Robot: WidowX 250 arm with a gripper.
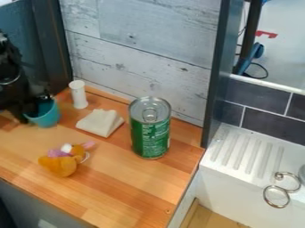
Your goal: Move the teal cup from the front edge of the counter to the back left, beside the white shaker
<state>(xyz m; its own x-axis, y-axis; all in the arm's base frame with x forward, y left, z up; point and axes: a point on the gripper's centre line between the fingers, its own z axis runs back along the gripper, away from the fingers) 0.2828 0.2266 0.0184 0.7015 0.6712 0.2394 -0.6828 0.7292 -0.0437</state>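
Teal, the cup (49,117) sits right at my pincer (33,108) on the left of the counter (125,182); I cannot tell whether I am open, closed or gripping it. Near it stand a white bottle (79,95) and a pale block (99,123), then a green can (150,136). An orange toy (60,164) lies nearer the front.

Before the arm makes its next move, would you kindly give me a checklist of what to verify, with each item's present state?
1. Gripper at the teal cup: ok.
2. Firm hold on the cup: cannot tell.
3. Wide gap between cup and white cylindrical container: not ok, it stands close by.
4. White container upright: ok.
5. Green can upright and well apart from the cup: ok.
6. Orange plush toy clear of the gripper: ok, it lies apart on the counter.
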